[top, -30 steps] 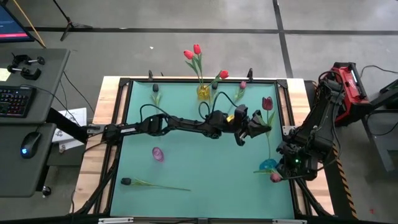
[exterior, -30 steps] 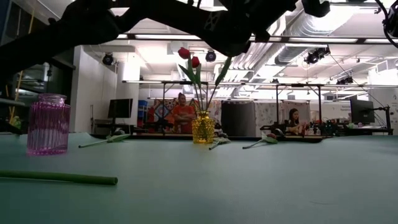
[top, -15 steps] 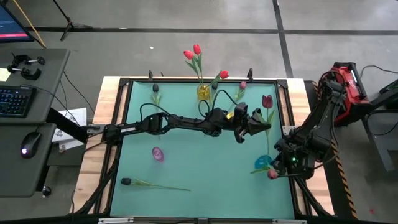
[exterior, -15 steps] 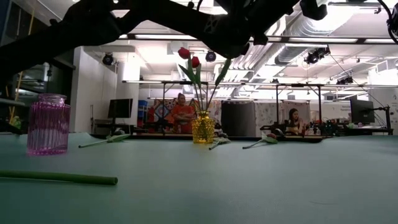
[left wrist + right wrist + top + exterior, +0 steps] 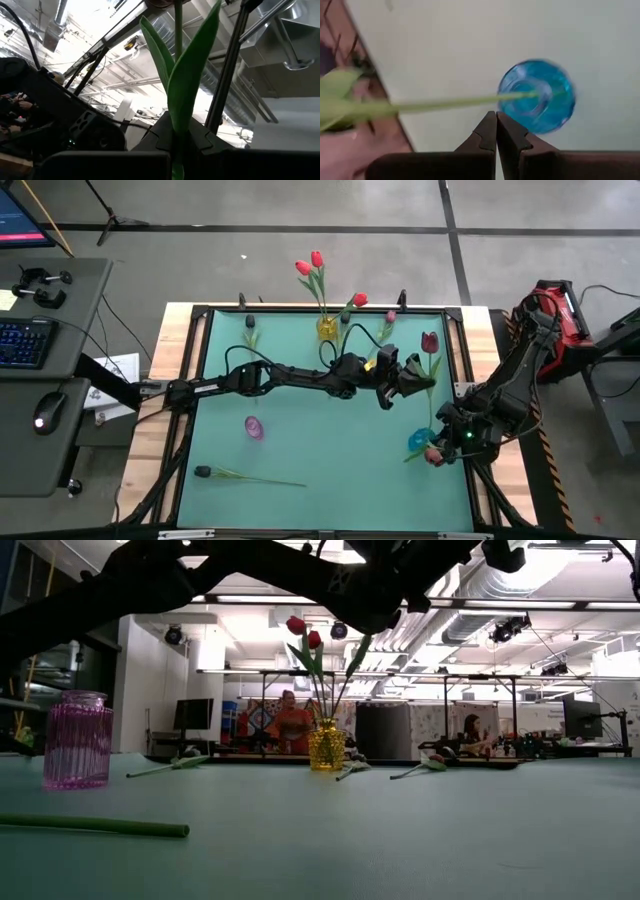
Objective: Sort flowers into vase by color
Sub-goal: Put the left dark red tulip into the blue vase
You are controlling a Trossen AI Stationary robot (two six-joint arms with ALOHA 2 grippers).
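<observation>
My left gripper (image 5: 413,385) is over the middle-right of the table, shut on a dark crimson tulip (image 5: 430,342) whose bud points toward the far edge. Its stem runs back toward the blue vase (image 5: 416,441). My right gripper (image 5: 443,448) is just right of that vase, shut on a pinkish tulip (image 5: 435,457). In the right wrist view the tulip's stem end (image 5: 555,93) lies over the vase's mouth (image 5: 537,97). Loose tulips lie flat on the mat: a near-black one (image 5: 203,472) near the front left, and others along the far edge (image 5: 250,325) (image 5: 389,318). My left gripper pinches the crimson tulip's stem just below its leaves (image 5: 176,142), the fingers lying across the stem. The tulip is lifted clear of the table, and its leaves and bud rise in front of the wrist camera. My right gripper pinches the pinkish tulip's stem at mid-length (image 5: 495,104), at the fingers' free ends, with the fingers across the stem. They come slanting down from the table's right. The tulip is tilted, with its bud toward the near right and its stem end at the blue vase's mouth.
A yellow vase (image 5: 327,328) with three red tulips stands at the far edge and shows mid-table in the low view (image 5: 326,745). A pink vase (image 5: 254,427) stands left of centre. The near-black tulip's stem (image 5: 95,826) lies across the front left. A black frame (image 5: 300,308) borders the mat.
My right gripper has moved a little toward the table's left and far edge, carrying the pinkish tulip with it. The tulip's bud now sits closer to the blue vase.
</observation>
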